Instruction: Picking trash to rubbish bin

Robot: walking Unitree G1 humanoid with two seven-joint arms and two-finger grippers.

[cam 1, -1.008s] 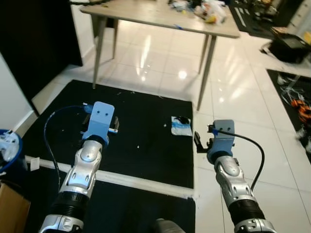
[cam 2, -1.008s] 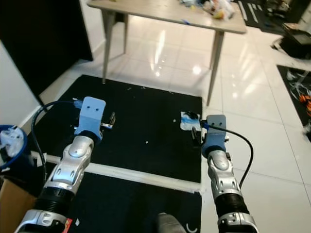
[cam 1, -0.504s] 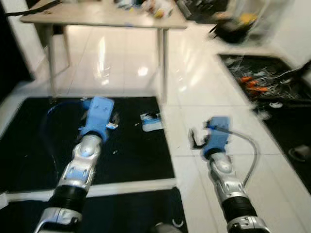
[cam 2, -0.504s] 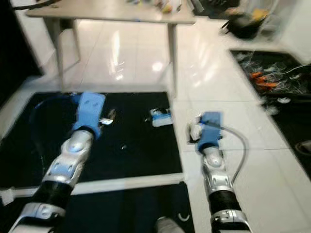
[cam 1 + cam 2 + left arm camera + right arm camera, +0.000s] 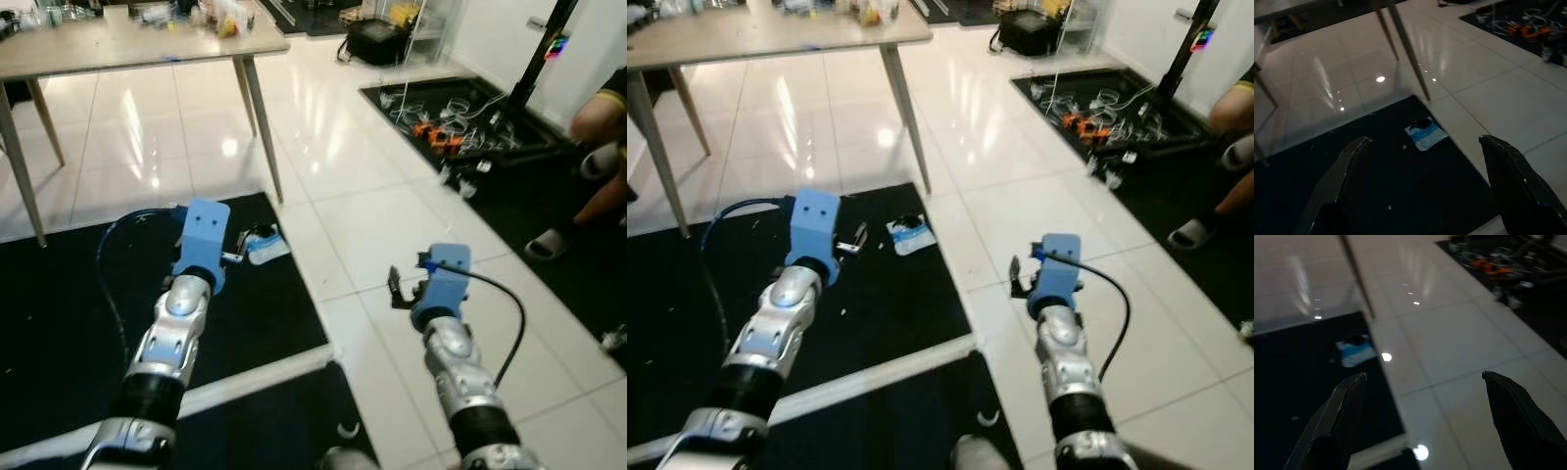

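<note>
A flat white and blue wrapper lies on the black floor mat near the mat's right edge; it also shows as a pale wrapper and a wrapper in the wrist views. My left gripper hovers above the mat just short of the wrapper, its fingers wide open and holding nothing. My right gripper is held over the white tiles to the right of the mat, open and holding nothing, with the wrapper ahead and to its left.
A wooden table with clutter stands beyond the mat, its leg close to the wrapper. A black tray of cables lies at the far right. A person's leg and sandal are at the right edge. A white strip crosses the mat.
The whole view has swung to the right, so the camera turned. The blue bin at the left has left the view; more of the cable tray and a person have come in. Both grippers keep their pose.
</note>
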